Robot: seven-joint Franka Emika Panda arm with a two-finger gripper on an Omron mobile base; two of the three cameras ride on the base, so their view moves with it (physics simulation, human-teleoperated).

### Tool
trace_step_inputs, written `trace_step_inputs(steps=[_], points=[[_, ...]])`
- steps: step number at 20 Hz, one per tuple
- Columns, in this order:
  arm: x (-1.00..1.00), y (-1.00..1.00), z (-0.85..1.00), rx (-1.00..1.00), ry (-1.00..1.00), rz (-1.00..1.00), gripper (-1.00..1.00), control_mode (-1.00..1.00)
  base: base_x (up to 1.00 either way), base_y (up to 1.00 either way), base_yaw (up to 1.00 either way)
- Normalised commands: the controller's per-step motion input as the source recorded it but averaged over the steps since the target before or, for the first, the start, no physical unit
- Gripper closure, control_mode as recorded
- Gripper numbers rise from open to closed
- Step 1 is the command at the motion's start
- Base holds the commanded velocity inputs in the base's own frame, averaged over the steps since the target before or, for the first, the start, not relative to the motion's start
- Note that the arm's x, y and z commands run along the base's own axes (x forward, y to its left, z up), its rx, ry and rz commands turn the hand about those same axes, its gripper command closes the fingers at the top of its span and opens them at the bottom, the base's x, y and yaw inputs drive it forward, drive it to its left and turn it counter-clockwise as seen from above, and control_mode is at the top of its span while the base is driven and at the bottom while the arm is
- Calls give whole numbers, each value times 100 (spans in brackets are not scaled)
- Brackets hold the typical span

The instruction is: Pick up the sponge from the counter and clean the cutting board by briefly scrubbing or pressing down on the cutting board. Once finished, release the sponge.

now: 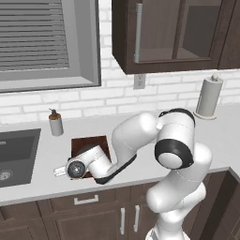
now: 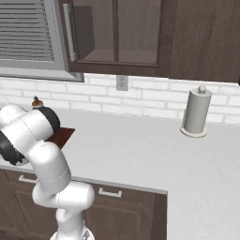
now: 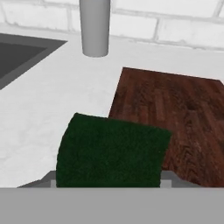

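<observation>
While the sponge (image 3: 111, 151) is seen close against the camera on the hand, seemingly pinched at its two sides by the end effector (image 3: 109, 180), the grip itself is hidden behind the green block, so a firm hold is judged rather than seen. The sponge sits at the near left corner of the cutting board (image 3: 175, 113), partly over the wood and partly over the bare bench (image 3: 39, 109).

A slip is the main risk: if the block is held only by its soft edges, it could be squeezed out or twisted once it is pressed down. A press made from this spot could also land half off the board, so that the bench is scrubbed instead. If too much force is applied near the corner, the board could be pushed along the smooth bench towards the sink (image 1: 16, 154).

From the left base camera, the arm is seen folded low over the board, with the soap bottle (image 1: 56, 123) standing just behind it near the wall; it could be knocked by a wide sweep.

The bench is a pale, smooth worktop over dark cabinets. A white brick wall, a window with blinds (image 1: 33, 37), glass-fronted cupboards and a paper towel roll (image 1: 208, 97) well to the right complete the room.
</observation>
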Motion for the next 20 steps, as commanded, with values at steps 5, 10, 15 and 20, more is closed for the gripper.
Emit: trace_step_inputs(steps=[5, 10, 15, 20], points=[[0, -3, 0, 0, -7, 0, 100, -100, 0, 0, 0], [16, -14, 0, 0, -2, 0, 100, -100, 0, 0, 0], [30, -24, 0, 0, 0, 0, 100, -100, 0, 0, 0], [44, -22, 0, -2, 0, 0, 100, -100, 0, 0, 0]])
